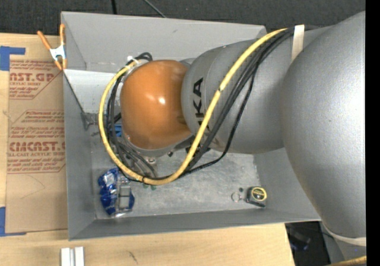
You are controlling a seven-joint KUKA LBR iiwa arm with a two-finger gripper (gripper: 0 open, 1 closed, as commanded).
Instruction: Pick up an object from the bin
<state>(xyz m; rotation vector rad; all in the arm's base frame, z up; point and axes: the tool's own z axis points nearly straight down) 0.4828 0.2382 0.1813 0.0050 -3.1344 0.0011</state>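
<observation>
From my station I see the silver arm (267,98) reaching in from the right and lying over most of the grey metal bin (178,27). Its glossy orange domed cover (154,104) sits above the left half of the bin floor, with a yellow cable (107,116) looped round the dome's left and lower edge. The gripper (141,162) hangs beneath that dome, where I can make out just some dark hardware and wiring. I cannot tell how far open it is, nor whether it has hold of anything.

The nearest loose thing is a blue and clear crinkled plastic packet (114,190). It lies on the floor in the bin's lower left corner, below the gripper and a little to its left, near the cable loop but apart from it. A small round black and yellow object (256,195) rests by the lower wall toward the right, well apart from the gripper, with a tiny grey metal piece (237,196) just beside it on its left.
</observation>
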